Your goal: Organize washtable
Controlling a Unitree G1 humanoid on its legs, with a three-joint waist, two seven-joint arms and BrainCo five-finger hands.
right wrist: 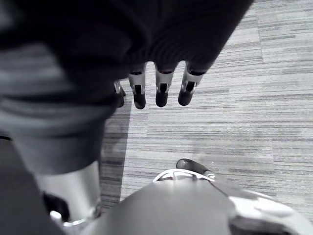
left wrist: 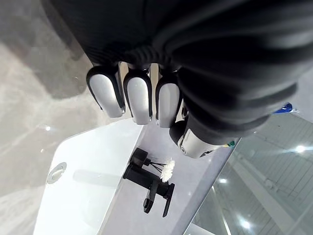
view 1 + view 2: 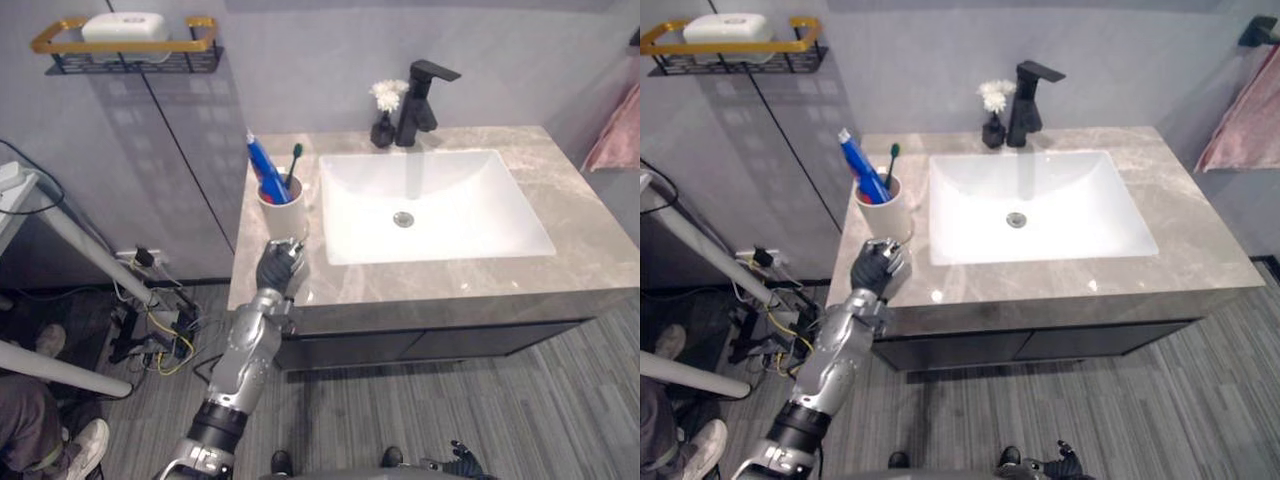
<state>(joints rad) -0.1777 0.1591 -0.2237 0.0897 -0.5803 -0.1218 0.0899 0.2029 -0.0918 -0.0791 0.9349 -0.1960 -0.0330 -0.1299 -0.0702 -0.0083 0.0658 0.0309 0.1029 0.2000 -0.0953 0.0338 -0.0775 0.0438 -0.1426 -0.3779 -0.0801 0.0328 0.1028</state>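
Observation:
A white cup (image 3: 282,210) stands on the marble countertop (image 3: 580,250) at the left of the white basin (image 3: 450,200). It holds a blue toothpaste tube (image 3: 265,170) and a green toothbrush (image 3: 294,165). My left hand (image 3: 280,268) rests over the counter's front left edge, just in front of the cup, with its fingers (image 2: 139,98) curled and nothing in them. A small gap separates it from the cup. My right hand (image 1: 159,90) hangs low over the floor with straight fingers; it also shows as my right hand (image 3: 1060,465) at the lower edge.
A black faucet (image 3: 420,100) and a dark vase with white flowers (image 3: 385,115) stand behind the basin. A wall shelf (image 3: 125,50) with a white box hangs at upper left. A pink towel (image 3: 615,135) hangs at right. A person's leg and shoe (image 3: 60,440) are at lower left.

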